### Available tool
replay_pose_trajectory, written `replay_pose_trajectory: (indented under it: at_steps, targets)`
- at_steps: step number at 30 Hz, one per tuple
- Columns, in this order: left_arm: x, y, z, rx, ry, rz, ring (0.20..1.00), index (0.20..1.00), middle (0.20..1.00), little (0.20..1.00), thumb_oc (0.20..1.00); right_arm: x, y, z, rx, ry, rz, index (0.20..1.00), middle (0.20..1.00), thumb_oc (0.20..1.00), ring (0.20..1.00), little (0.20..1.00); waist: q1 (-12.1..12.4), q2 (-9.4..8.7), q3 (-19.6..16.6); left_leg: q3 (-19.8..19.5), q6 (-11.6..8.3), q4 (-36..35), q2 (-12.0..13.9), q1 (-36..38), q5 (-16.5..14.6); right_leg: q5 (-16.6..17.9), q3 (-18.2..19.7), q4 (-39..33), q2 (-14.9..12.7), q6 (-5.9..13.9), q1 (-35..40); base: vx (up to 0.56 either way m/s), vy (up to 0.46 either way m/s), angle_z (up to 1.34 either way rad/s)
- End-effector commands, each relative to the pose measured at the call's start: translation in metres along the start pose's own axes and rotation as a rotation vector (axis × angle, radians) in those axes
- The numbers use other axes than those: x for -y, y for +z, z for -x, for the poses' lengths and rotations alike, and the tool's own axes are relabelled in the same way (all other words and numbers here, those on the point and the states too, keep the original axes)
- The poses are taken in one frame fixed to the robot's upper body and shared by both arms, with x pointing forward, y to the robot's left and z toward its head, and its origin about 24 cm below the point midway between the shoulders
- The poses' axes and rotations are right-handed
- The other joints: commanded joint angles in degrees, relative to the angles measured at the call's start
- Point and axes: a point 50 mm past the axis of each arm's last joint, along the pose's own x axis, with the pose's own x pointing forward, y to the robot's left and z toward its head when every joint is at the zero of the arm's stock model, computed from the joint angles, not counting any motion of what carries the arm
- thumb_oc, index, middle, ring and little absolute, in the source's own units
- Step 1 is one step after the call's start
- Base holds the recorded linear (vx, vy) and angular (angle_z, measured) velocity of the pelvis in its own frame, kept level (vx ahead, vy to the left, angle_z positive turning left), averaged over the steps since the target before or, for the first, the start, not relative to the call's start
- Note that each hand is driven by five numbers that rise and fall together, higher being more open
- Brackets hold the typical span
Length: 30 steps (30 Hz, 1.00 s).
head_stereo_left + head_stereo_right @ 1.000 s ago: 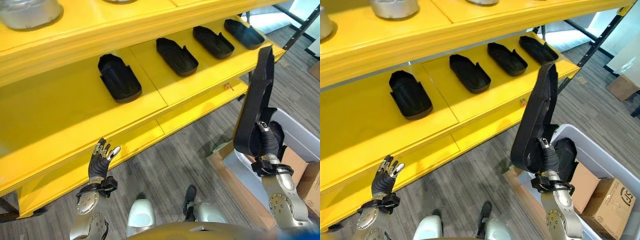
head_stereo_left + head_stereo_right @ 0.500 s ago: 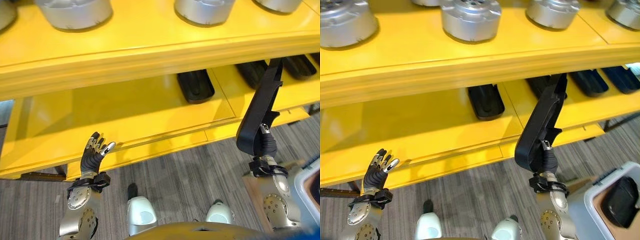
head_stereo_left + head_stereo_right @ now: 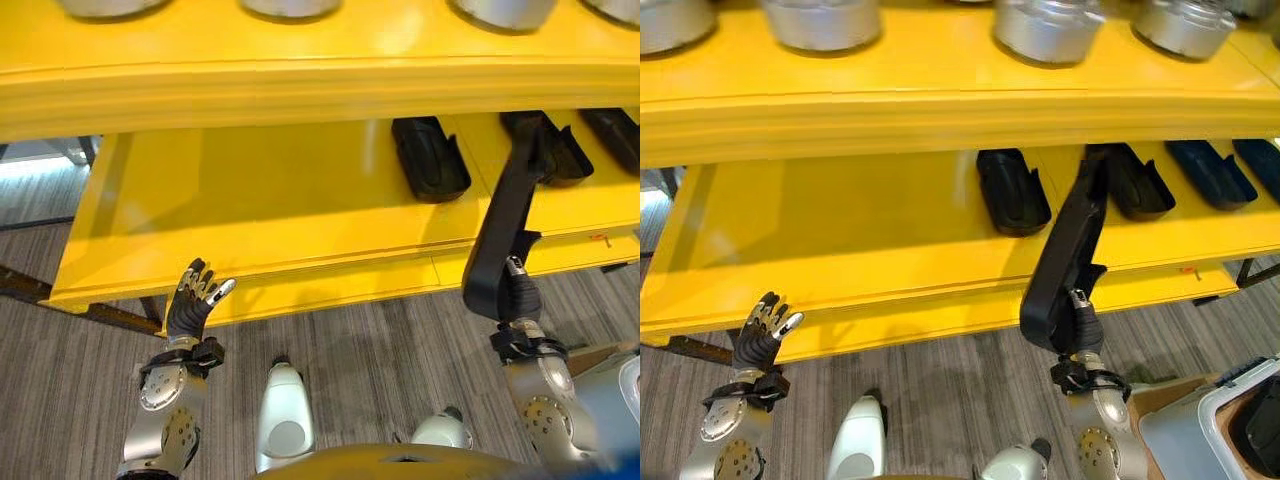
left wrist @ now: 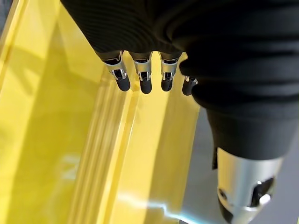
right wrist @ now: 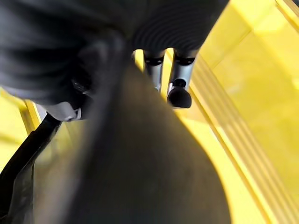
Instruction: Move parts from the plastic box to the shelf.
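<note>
A: While the right hand [image 3: 517,293] holds its long black part [image 3: 505,225] upright, where does that part sit against the shelf [image 3: 300,215]?

B: Its lower end is wrapped by the fingers, in front of the shelf's front edge, over the grey floor [image 3: 360,345]. Its upper end reaches up over the middle shelf board, just beside 1 of the black parts already lying there [image 3: 548,150].

A: How many parts lie on that board?

B: In the right eye view 4 show in a row: one [image 3: 1012,190] left of the held part and 3 on its right, the last [image 3: 1258,160] cut off by the edge. Round silver parts [image 3: 1045,25] stand on the board above.

A: And the plastic box?

B: Its grey corner [image 3: 1240,430] shows at the lower right, with something dark inside, beside a brown carton [image 3: 1160,395].

A: The left hand?

B: The left hand [image 3: 190,305] is raised before the shelf's lower front edge, fingers loosely spread and holding nothing.
</note>
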Motion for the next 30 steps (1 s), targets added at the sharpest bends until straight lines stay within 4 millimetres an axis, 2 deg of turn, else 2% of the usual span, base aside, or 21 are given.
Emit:
replay_pose_trajectory:
  at_steps: [1,2,3,4,5,6,10,11,16,22,27,28,30]
  targets:
    - [0.012,0.027,0.000,0.150,-0.055,-0.020,1.000,1.000,1.000,1.000,1.000,-0.019,0.051,-0.020,0.214,0.139,0.091,0.200,0.200,0.200,0.200,0.200,-1.93,1.09,2.02,3.25,0.46,-12.45,-0.73,12.43,3.27,-1.84,3.13,-6.23,0.15,7.64,-3.10,0.04,-0.128,-0.04]
    - [0.013,0.025,-0.002,0.140,-0.052,-0.010,1.000,1.000,1.000,1.000,1.000,-0.018,0.051,-0.018,0.214,0.137,0.086,0.200,0.200,0.200,0.200,0.200,-1.86,0.21,2.62,2.62,-0.40,-10.52,-0.60,11.90,2.52,-4.56,3.09,-9.52,1.24,7.45,-1.46,0.02,-0.109,-0.05]
    - [0.013,0.025,-0.002,0.140,-0.052,-0.010,1.000,1.000,1.000,1.000,1.000,-0.018,0.051,-0.018,0.214,0.137,0.086,0.200,0.200,0.200,0.200,0.200,-1.92,0.31,2.70,2.49,-0.43,-10.38,-0.51,11.88,2.45,-4.57,2.92,-9.59,1.33,7.42,-1.26,0.04,-0.133,0.03]
    - [0.020,0.021,-0.002,0.132,-0.065,0.017,1.000,1.000,1.000,1.000,1.000,-0.021,0.053,-0.018,0.209,0.159,0.103,0.200,0.200,0.200,0.200,0.200,-1.36,-1.25,2.85,1.63,-0.87,-6.95,-1.19,10.15,2.24,-3.75,2.91,-7.27,-0.19,8.33,-0.16,0.05,-0.170,0.31]
    - [0.021,0.017,-0.002,0.117,-0.063,0.039,1.000,1.000,1.000,1.000,1.000,-0.020,0.053,-0.017,0.207,0.164,0.103,0.200,0.200,0.200,0.200,0.200,-1.59,-1.52,2.71,1.30,-1.70,-8.09,0.23,9.97,3.06,-8.09,3.64,-7.25,2.70,7.39,0.79,0.06,-0.228,0.58]
    - [0.020,0.017,-0.001,0.118,-0.061,0.051,1.000,1.000,1.000,1.000,1.000,-0.018,0.054,-0.016,0.206,0.160,0.106,0.200,0.200,0.200,0.200,0.200,-1.40,-1.81,2.49,0.80,-2.35,-8.13,0.99,9.44,3.76,-9.12,3.48,-7.32,3.69,7.40,1.23,0.06,-0.192,0.67]
    - [0.016,0.011,0.007,0.089,-0.050,0.070,1.000,1.000,1.000,1.000,1.000,-0.016,0.054,-0.016,0.192,0.159,0.106,0.200,0.200,0.200,0.200,0.200,-0.70,-1.77,1.62,0.02,-3.45,-9.49,2.80,9.87,5.10,-9.79,2.52,-7.00,4.59,7.69,2.62,0.06,-0.129,0.10]
    - [0.013,0.010,0.008,0.078,-0.043,0.065,1.000,1.000,1.000,1.000,1.000,-0.017,0.055,-0.016,0.192,0.167,0.103,0.200,0.200,0.200,0.200,0.200,-0.36,-1.62,1.19,-0.28,-3.73,-10.11,3.77,9.76,5.67,-11.20,2.00,-6.71,5.36,7.39,2.76,0.04,-0.102,0.02]
    - [0.011,0.011,0.008,0.082,-0.029,0.064,1.000,1.000,1.000,1.000,1.000,-0.026,0.054,-0.021,0.181,0.210,0.111,0.200,0.200,0.200,0.200,0.200,0.24,-1.33,1.16,-0.35,-3.95,-10.56,4.53,9.98,5.98,-12.68,1.48,-5.69,5.66,7.17,2.79,0.01,-0.063,-0.01]
    - [0.015,0.012,0.008,0.080,-0.052,0.075,1.000,1.000,1.000,1.000,1.000,-0.051,0.060,-0.036,0.184,0.335,0.138,0.200,0.200,0.200,0.200,0.200,2.30,-1.14,0.99,-1.28,-4.25,-11.51,4.30,9.88,6.56,-14.07,0.50,-4.57,5.31,6.93,3.73,0.01,-0.043,0.04]
    - [0.019,0.016,0.005,0.091,-0.084,0.079,1.000,1.000,1.000,1.000,1.000,-0.088,0.066,-0.059,0.196,0.466,0.170,0.200,0.200,0.200,0.200,0.200,5.00,-0.95,0.90,-2.38,-4.58,-11.95,3.87,9.47,6.97,-14.66,-0.88,-4.06,4.90,6.76,4.81,0.00,-0.033,0.10]
    - [0.019,0.016,0.005,0.091,-0.084,0.079,1.000,1.000,1.000,1.000,1.000,-0.088,0.066,-0.059,0.197,0.466,0.170,0.200,0.200,0.200,0.200,0.200,4.89,-1.02,0.82,-2.45,-4.52,-12.09,3.75,9.32,7.18,-14.48,-0.99,-4.23,4.83,6.76,4.76,0.00,-0.033,0.23]
    - [0.020,0.018,0.004,0.093,-0.093,0.088,1.000,1.000,1.000,1.000,1.000,-0.107,0.065,-0.070,0.183,0.518,0.180,0.200,0.200,0.200,0.200,0.200,6.65,-0.88,0.93,-3.14,-4.51,-12.09,3.61,8.98,7.20,-14.53,-2.01,-3.93,4.60,6.76,5.43,0.00,-0.024,0.18]
